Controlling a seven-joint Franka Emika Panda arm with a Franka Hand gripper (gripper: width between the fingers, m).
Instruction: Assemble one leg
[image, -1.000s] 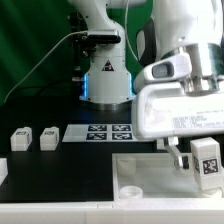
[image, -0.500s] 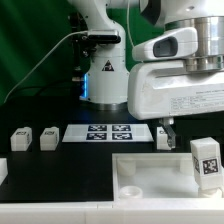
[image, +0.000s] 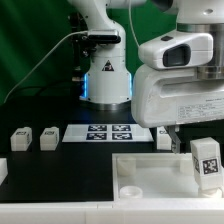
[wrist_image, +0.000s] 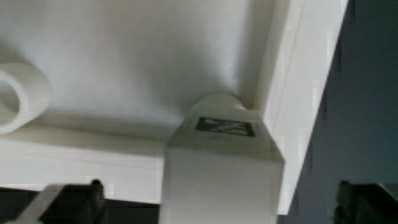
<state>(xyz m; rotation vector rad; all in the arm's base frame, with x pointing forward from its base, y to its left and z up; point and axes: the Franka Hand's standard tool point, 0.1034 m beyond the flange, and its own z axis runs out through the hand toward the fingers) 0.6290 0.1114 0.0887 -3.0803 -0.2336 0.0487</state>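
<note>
A leg, a small white square post with a black-and-white tag, stands upright in the corner of the white panel at the exterior view's right. My gripper hangs just above it. In the wrist view the leg rises between my gripper's two dark fingertips, which stand wide apart and do not touch it. The gripper is open and empty. Two more legs lie on the black table at the exterior view's left.
The marker board lies on the table behind the panel. Another small white part sits beside it near my finger. The arm's base stands at the back. The panel has a round hole near its front.
My gripper has risen from around the leg. The leg stays standing in the panel's corner.
</note>
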